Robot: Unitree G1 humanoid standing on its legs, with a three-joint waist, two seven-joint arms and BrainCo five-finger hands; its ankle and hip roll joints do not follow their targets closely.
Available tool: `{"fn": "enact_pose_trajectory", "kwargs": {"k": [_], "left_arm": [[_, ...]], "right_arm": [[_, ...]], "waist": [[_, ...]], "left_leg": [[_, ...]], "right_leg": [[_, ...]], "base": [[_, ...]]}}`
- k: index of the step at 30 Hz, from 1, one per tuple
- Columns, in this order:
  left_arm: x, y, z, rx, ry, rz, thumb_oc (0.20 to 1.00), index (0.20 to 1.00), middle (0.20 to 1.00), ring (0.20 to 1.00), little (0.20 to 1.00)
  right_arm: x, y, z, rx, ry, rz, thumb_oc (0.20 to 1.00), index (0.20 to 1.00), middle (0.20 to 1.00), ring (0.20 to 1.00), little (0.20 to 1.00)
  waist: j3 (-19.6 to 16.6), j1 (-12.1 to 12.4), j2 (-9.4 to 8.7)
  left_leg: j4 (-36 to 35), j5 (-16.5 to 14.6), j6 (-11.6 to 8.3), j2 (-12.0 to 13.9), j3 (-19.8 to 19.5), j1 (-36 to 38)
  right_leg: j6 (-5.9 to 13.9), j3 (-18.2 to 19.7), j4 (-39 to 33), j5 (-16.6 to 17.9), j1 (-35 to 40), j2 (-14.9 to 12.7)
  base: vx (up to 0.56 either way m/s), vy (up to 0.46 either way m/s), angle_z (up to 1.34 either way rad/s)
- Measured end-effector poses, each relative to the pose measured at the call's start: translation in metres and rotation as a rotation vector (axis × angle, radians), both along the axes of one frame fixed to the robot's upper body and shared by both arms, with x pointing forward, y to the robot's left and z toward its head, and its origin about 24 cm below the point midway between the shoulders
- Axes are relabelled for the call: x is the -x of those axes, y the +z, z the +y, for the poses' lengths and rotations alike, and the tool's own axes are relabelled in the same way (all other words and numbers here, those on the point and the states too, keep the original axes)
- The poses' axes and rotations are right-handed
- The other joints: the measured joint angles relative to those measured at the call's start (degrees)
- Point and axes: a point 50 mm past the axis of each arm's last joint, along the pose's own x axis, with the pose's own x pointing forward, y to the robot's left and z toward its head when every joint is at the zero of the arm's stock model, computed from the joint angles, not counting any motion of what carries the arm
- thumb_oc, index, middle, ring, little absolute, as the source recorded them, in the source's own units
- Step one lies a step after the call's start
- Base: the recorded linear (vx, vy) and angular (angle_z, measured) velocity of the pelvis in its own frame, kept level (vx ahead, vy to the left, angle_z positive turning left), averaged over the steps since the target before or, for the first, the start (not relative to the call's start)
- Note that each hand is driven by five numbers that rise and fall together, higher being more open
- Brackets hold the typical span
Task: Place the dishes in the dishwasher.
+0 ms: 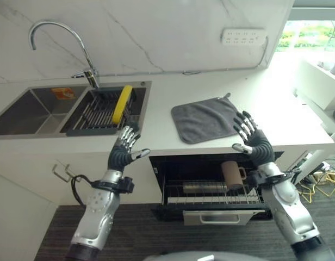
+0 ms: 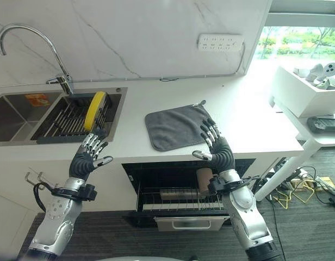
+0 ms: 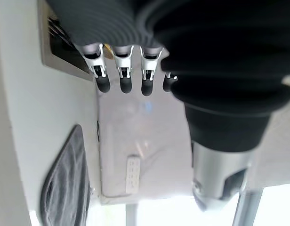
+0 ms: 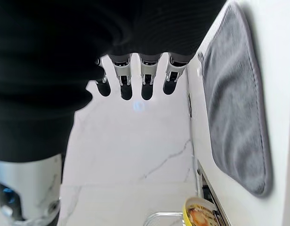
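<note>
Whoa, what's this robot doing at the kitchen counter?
It looks set to load a dishwasher. The left robot hand and the right robot hand are both raised over the front edge of the white counter, fingers spread, holding nothing. A round yellow plate stands on edge in the dark drying rack in the steel sink. Below the counter the black dishwasher drawer is pulled out, with a brown mug in it. A grey cloth lies on the counter.
</note>
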Motion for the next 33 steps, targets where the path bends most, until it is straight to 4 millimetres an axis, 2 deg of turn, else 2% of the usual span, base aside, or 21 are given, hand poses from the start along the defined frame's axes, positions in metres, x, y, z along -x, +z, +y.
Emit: {"fn": "enact_pose_trajectory", "kwargs": {"k": [3, 12, 13, 14, 16, 19, 23, 29, 30, 31, 32, 33], "left_arm": [[-0.008, 0.009, -0.003, -0.001, -0.015, -0.041, 1.0, 1.0, 1.0, 1.0, 1.0], [-0.008, 0.01, -0.003, -0.001, -0.02, -0.044, 1.0, 1.0, 1.0, 1.0, 1.0], [-0.008, 0.01, -0.003, 0.0, -0.02, -0.044, 1.0, 1.0, 1.0, 1.0, 1.0], [-0.008, 0.008, -0.003, 0.056, -0.038, -0.039, 1.0, 1.0, 1.0, 1.0, 1.0], [-0.008, -0.004, -0.005, 0.205, -0.051, -0.007, 1.0, 1.0, 1.0, 1.0, 1.0], [-0.007, -0.001, -0.004, 0.188, -0.059, -0.024, 1.0, 1.0, 1.0, 1.0, 1.0], [-0.007, 0.004, -0.002, 0.137, -0.053, -0.055, 1.0, 1.0, 1.0, 1.0, 1.0], [-0.005, 0.0, 0.0, 0.105, -0.019, -0.038, 1.0, 1.0, 1.0, 1.0, 1.0], [-0.003, -0.002, 0.001, 0.099, -0.013, -0.03, 1.0, 1.0, 1.0, 1.0, 1.0], [-0.006, 0.005, 0.006, 0.061, -0.013, -0.068, 1.0, 1.0, 1.0, 1.0, 1.0], [-0.009, 0.011, 0.007, 0.04, -0.012, -0.102, 1.0, 1.0, 1.0, 1.0, 1.0], [-0.007, 0.009, 0.01, 0.033, 0.005, -0.1, 1.0, 1.0, 1.0, 1.0, 1.0]], "right_arm": [[0.0, 0.001, 0.0, -0.004, -0.002, -0.013, 1.0, 1.0, 1.0, 1.0, 1.0], [0.0, 0.001, 0.0, -0.006, -0.003, -0.013, 1.0, 1.0, 1.0, 1.0, 1.0], [0.0, 0.001, 0.0, -0.006, -0.004, -0.014, 1.0, 1.0, 1.0, 1.0, 1.0], [-0.002, -0.002, -0.001, -0.042, 0.047, 0.002, 1.0, 1.0, 1.0, 1.0, 1.0], [-0.005, -0.033, -0.011, -0.128, 0.099, 0.149, 1.0, 1.0, 1.0, 1.0, 1.0], [-0.004, -0.032, -0.017, -0.138, 0.105, 0.141, 1.0, 1.0, 1.0, 1.0, 1.0], [-0.005, -0.035, -0.016, -0.14, 0.093, 0.167, 1.0, 1.0, 1.0, 1.0, 1.0], [-0.005, -0.037, -0.018, -0.126, 0.049, 0.19, 1.0, 1.0, 1.0, 1.0, 1.0], [-0.005, -0.037, -0.019, -0.124, 0.048, 0.191, 1.0, 1.0, 1.0, 1.0, 1.0], [-0.002, -0.034, -0.021, -0.132, 0.039, 0.174, 1.0, 1.0, 1.0, 1.0, 1.0], [-0.001, -0.029, -0.028, -0.13, 0.015, 0.154, 1.0, 1.0, 1.0, 1.0, 1.0], [-0.006, -0.025, -0.029, -0.127, 0.012, 0.135, 1.0, 1.0, 1.0, 1.0, 1.0]], "waist": [[0.2, -0.2, 0.26], [0.2, -1.1, 0.24], [0.2, -1.2, -0.73], [0.1, -1.2, -0.82], [-0.2, -1.1, -1.61], [-0.5, -1.1, -2.62], [-0.6, -1.1, -2.48], [-1.2, -1.1, -1.47], [-1.2, -1.0, -1.26], [-0.5, -1.7, -3.96], [0.9, -1.1, -6.09], [1.6, 0.0, -5.46]], "left_leg": [[0.0, 0.0, 0.0, 0.0, 0.2, 0.1], [0.0, 0.0, 0.02, 0.0, 1.4, 0.1], [0.0, -0.1, 0.03, 0.0, 1.5, 0.8], [0.0, 0.0, 0.04, -0.3, 1.7, 0.8], [0.0, 0.0, 0.05, -0.4, 1.7, 0.9], [0.0, 0.0, 0.09, -0.5, 1.8, 1.0], [0.0, 0.1, 0.19, -0.6, 1.7, 1.1], [-0.2, 0.1, 0.19, -0.5, 1.4, 0.9], [0.5, 0.5, -0.29, -0.6, 1.4, 0.9], [14.9, -0.9, -2.48, -1.7, 0.0, -9.2], [21.1, 0.3, -3.27, -2.5, -0.1, -14.0], [22.6, -2.1, -1.44, -1.3, -0.6, -14.2]], "right_leg": [[0.0, 0.2, 0.0, 0.0, 0.0, 0.0], [0.0, 1.4, 0.0, 0.1, -0.6, 0.1], [0.02, 1.5, 0.0, 0.1, 0.0, 0.1], [0.03, 1.6, 0.1, 0.1, 0.1, 0.4], [0.08, 1.6, 0.3, 0.2, 0.2, 0.4], [0.14, 1.7, 0.3, 0.3, 0.1, 0.3], [0.04, 1.7, 0.3, 0.5, 0.2, 0.2], [0.46, 1.7, 0.3, 0.1, 0.5, 0.3], [0.62, 1.7, 0.5, -0.1, 0.5, 0.5], [-1.56, 3.5, 3.2, -2.3, -3.0, -1.1], [-2.44, 2.8, 2.6, -0.9, -3.0, -3.2], [-1.39, 3.0, 2.3, 0.5, -2.5, -3.5]], "base": [[0.0, 0.005, -0.03], [0.0, 0.001, -0.06], [0.02, -0.001, -0.04], [0.0, 0.0, 0.0], [-0.01, -0.016, -0.01], [-0.04, -0.006, -0.05], [-0.01, 0.0, 0.0], [0.0, -0.062, 0.02], [-0.14, 0.075, 0.39], [-0.13, 0.297, 0.59], [-0.06, 0.393, 0.43], [-0.02, 0.541, 0.04]]}}
